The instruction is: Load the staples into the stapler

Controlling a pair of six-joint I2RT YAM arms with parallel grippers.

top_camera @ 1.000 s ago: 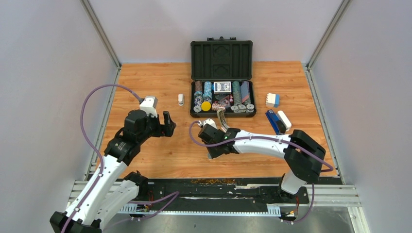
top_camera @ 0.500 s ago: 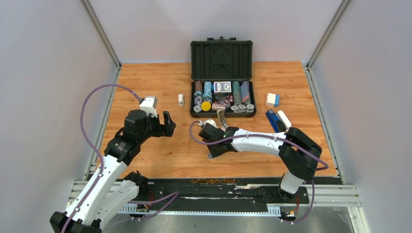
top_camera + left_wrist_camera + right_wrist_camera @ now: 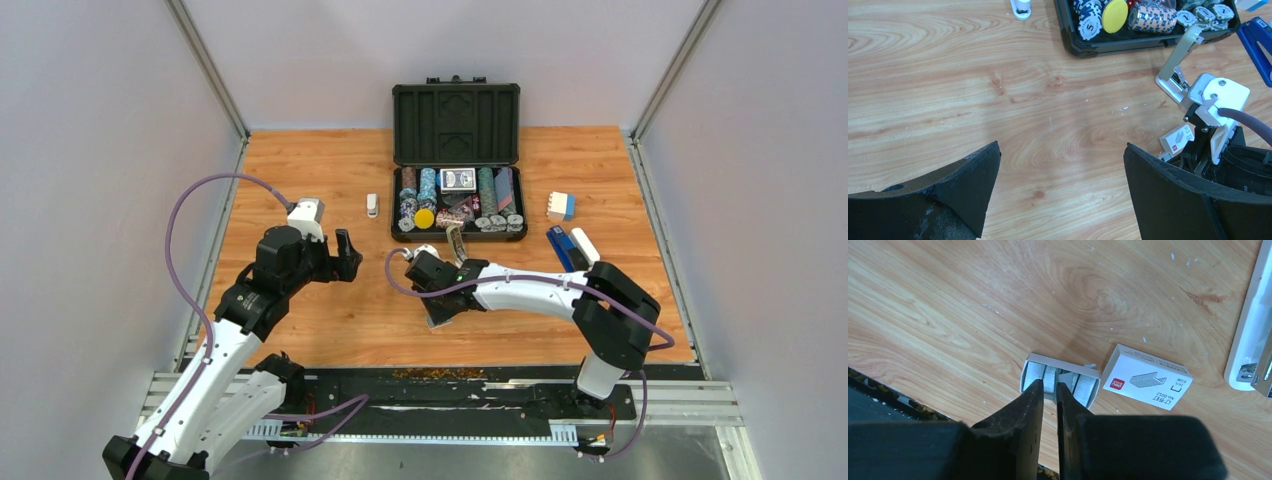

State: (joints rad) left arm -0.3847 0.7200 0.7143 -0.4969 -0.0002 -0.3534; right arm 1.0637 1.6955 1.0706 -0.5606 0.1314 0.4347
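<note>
The staples (image 3: 1048,378) lie as silvery-grey strips in a small white tray (image 3: 1062,361) on the wood. The tray's white printed sleeve (image 3: 1146,376) lies just to its right. My right gripper (image 3: 1048,386) points down into the tray, its fingers still slightly open around one strip. The stapler (image 3: 457,243) stands hinged open just behind the gripper, its pale metal arm (image 3: 1179,60) raised; one edge of the stapler (image 3: 1255,330) shows at the right of the right wrist view. My left gripper (image 3: 1062,165) hovers wide open over bare wood to the left, holding nothing.
A black case (image 3: 457,120) with poker chips and cards lies open at the back centre. A dark blue stapler (image 3: 562,250) and a white-and-blue box (image 3: 561,206) sit at the right. A small white object (image 3: 372,205) lies left of the case.
The right gripper's fingers have closed a little over the tray, and its wrist has shifted slightly left. The left arm has not moved.
</note>
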